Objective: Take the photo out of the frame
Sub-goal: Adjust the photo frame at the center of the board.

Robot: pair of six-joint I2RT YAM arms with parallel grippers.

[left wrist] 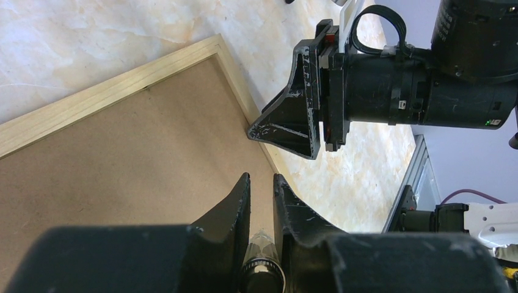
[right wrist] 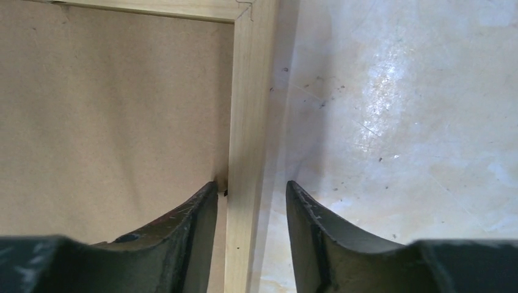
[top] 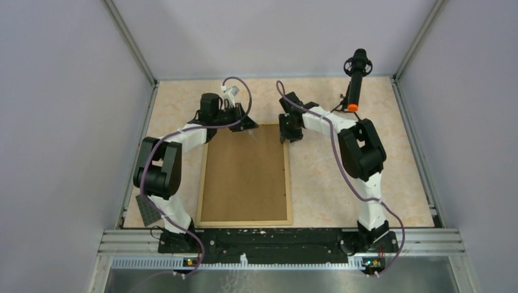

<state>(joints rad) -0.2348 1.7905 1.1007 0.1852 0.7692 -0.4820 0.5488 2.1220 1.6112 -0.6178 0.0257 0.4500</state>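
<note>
Top view: frame (top: 245, 176) lies back-up on table (top: 397, 183); photo unseen, presumably underneath.

Left wrist: left gripper (left wrist: 261, 183) nearly pressed together above the backing, holding a small cylindrical object.

Right wrist: right gripper (right wrist: 251, 194) spread astride the frame's rail; closing could drag the frame.

No lettering in any view is sharp enough to read.

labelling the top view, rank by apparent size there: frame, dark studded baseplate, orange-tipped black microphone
1. frame, largest by far
2. and 3. studded baseplate and microphone look similar in size; the baseplate is partly hidden by the left arm, so I won't rank them.
</note>
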